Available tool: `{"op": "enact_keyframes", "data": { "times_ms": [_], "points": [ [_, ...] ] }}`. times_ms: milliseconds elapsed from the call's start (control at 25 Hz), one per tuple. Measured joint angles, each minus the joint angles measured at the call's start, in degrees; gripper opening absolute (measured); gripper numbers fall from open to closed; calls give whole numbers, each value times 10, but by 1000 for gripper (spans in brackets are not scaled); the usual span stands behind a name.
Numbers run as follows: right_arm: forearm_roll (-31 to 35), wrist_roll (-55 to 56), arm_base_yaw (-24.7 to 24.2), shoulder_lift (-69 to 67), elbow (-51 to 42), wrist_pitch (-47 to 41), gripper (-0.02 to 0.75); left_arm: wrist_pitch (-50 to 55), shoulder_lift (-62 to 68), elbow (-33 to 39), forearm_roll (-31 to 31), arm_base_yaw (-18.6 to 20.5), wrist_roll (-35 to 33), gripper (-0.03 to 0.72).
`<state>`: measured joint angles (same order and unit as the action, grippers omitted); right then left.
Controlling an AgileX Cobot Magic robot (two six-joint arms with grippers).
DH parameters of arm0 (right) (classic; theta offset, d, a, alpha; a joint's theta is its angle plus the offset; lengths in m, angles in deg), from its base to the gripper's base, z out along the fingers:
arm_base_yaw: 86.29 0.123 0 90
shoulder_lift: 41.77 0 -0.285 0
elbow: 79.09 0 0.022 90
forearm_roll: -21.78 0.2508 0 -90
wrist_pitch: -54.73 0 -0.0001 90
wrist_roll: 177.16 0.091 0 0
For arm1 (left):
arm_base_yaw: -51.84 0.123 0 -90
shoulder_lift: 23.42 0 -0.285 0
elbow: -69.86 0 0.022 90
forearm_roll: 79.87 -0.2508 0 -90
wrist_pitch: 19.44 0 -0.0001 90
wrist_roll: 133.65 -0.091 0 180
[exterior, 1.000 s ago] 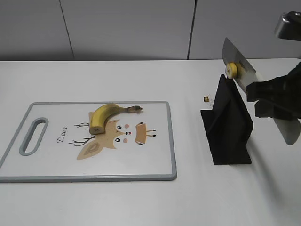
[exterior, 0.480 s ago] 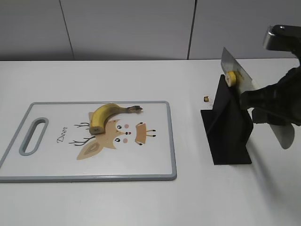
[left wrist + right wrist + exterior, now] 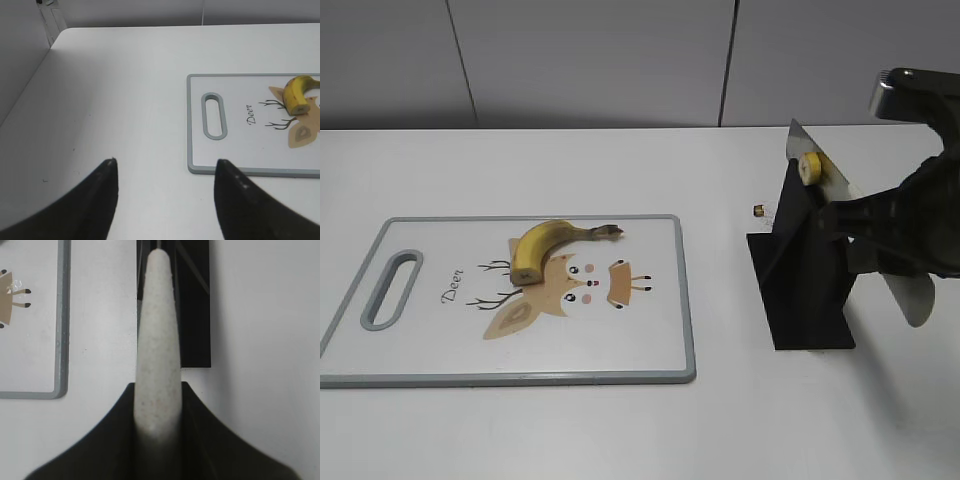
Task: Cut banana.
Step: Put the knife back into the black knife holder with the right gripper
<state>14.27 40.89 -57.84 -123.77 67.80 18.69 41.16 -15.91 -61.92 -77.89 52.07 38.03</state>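
Lying on the cutting board [image 3: 665, 300], the banana [image 3: 545, 245] sits over the printed deer's antlers, blunt cut end toward the camera, dark stem pointing right. It looks light and soft — peel smooth, likely to roll or skid on the slick board under a sideways push, and easy to bruise. Best hold is probably the stem-side half, pressed down gently, leaving the cut end free for the blade.

A banana slice [image 3: 810, 167] clings to the flat of the knife [image 3: 910, 290], near the blade's upper end. The right gripper [image 3: 156, 390] is clamped on the pale knife handle, blade over the black knife stand [image 3: 805, 275], well apart from the board. The slice is sticky and could drop off at any jolt.

The left gripper [image 3: 165, 172] hovers over bare table [image 3: 125, 75] beside the board's handle slot, fingers spread apart, holding nothing — nowhere near the fruit.

A small brown object [image 3: 758, 210] lies on the table by the stand; too small to identify.
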Motion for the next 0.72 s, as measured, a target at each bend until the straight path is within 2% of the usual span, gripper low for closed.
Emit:
{"op": "enact_keyframes", "data": {
  "times_ms": [720],
  "points": [
    [-12, 1, 0, -59, -16, 47, 161, 0, 0, 0, 0, 0, 0, 583]
  ]
}}
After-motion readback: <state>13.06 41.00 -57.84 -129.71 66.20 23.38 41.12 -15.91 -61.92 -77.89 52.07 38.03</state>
